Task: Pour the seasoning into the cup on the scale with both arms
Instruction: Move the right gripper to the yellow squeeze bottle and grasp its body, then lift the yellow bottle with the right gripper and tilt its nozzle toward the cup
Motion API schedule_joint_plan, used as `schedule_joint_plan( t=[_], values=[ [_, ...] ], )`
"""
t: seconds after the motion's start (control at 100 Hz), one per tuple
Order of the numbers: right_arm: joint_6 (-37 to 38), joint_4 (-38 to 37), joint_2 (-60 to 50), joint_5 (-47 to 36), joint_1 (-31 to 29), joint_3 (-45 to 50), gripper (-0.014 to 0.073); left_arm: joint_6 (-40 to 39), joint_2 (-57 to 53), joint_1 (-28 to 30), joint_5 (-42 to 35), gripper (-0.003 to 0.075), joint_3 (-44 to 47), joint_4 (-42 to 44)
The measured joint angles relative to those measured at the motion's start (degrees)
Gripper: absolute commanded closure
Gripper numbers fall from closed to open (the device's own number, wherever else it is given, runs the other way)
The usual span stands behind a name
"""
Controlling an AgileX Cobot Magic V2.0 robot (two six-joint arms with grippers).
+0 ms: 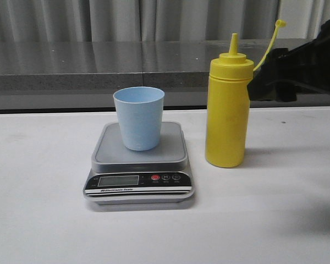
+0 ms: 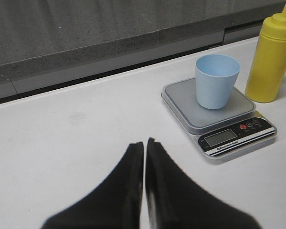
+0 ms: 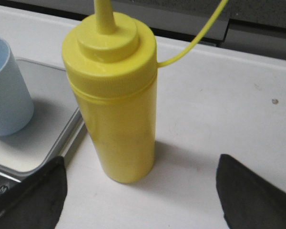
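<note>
Yellow plastic seasoning bottle upright on the white table, just beside the scale on the robot's right, near its edge though contact hard to rule out from the right wrist view. Taller than the cup; conical nozzle bare, cap dangling on its thin strap behind. Pale blue cup upright near the middle of the silver-grey platform, apparently empty as far as visible.

Right gripper level with the bottle's upper body, fingers spread wide, nothing touched yet. Left gripper well apart from the scale, over bare table, fingers pressed together, holding nothing.

Probably light to moderate in weight; fill level impossible to read through the opaque wall. Squeeze-type body, so likely soft and yielding: too hard a pinch at mid-height could bulge it and push contents out of the open nozzle early. Smooth, slightly glossy sides, likely slippery once tilted. Best hold judged to be across the cylindrical body just under the ribbed collar, where the wall looks stiffer, or at mid-body with modest force; strap kept clear of the fingers. Tall and narrow, so easy to tip with a sideways nudge during the approach. Cup light and easily shoved off the platform; steadying by the left fingers probably wise.
</note>
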Motion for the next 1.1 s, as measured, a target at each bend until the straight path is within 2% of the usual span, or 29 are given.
schedule_joint_plan(
  t=[0.19,0.43,0.63,1.1],
  values=[
    [0.9,0.0,5.4,-8.0,0.0,0.0,-0.0038,0.0,0.0,0.0,0.0,0.0710,0.0,0.0],
    [6.2,-1.8,13.9,-20.2,0.6,0.0,-0.0038,0.0,0.0,0.0,0.0,0.0710,0.0,0.0],
    [6.9,-3.5,21.2,-30.8,2.0,-0.4,-0.0038,0.0,0.0,0.0,0.0,0.0710,0.0,0.0],
    [7.1,-3.5,28.7,-33.2,2.0,-8.7,-0.0038,0.0,0.0,0.0,0.0,0.0710,0.0,0.0]
  ],
)
